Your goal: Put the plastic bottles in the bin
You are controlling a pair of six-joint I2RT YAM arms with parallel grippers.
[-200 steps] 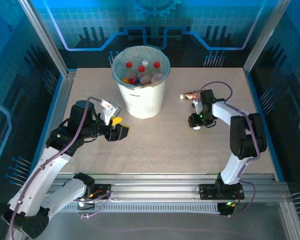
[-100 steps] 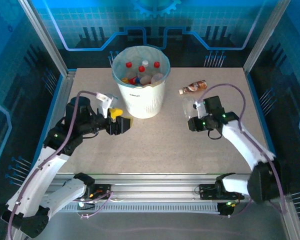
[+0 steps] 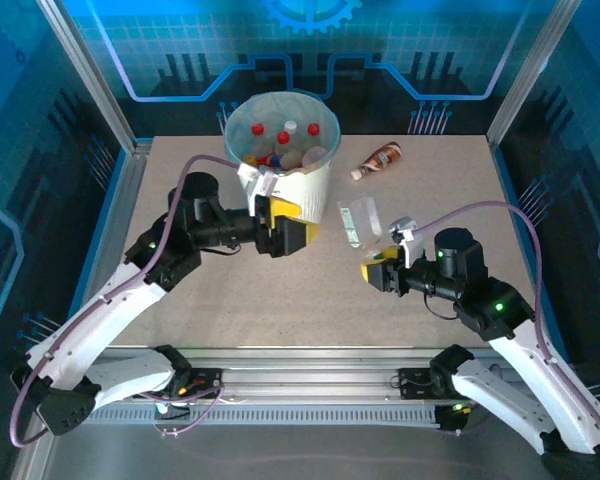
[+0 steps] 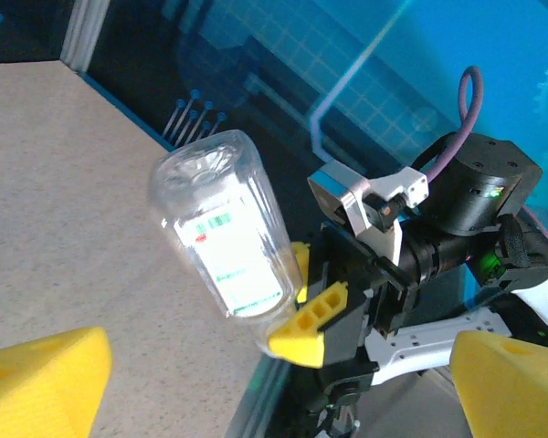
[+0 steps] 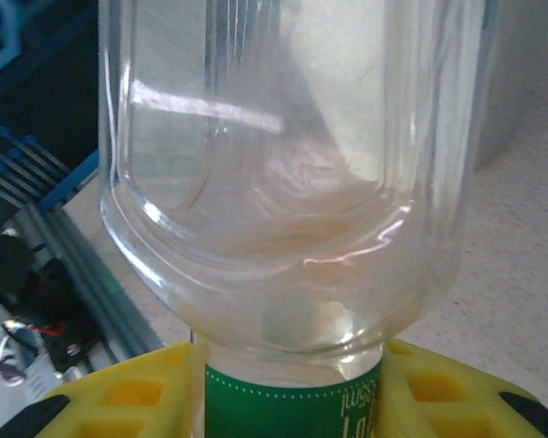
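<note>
Blue panels [image 3: 180, 50] ring the counter [image 3: 320, 310]. The right end effector [image 3: 372, 270] is clamped on a clear bottle [image 3: 356, 220]; the left end effector [image 3: 296, 236] gapes opposite. Best to lift the bottle over the bin [image 3: 317, 183], just behind the left one, before releasing.

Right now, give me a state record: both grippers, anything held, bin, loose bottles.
left gripper: open, empty, close to the front wall of the bin
right gripper: shut on clear bottle, gripped at its green-labelled end
clear bottle pose: off the table, base pointing away from the fingers
bin: upright, far centre of table
binned bottles: several, red caps visible
brown bottle: loose, lying on its side right of the bin
task: not finished
</note>
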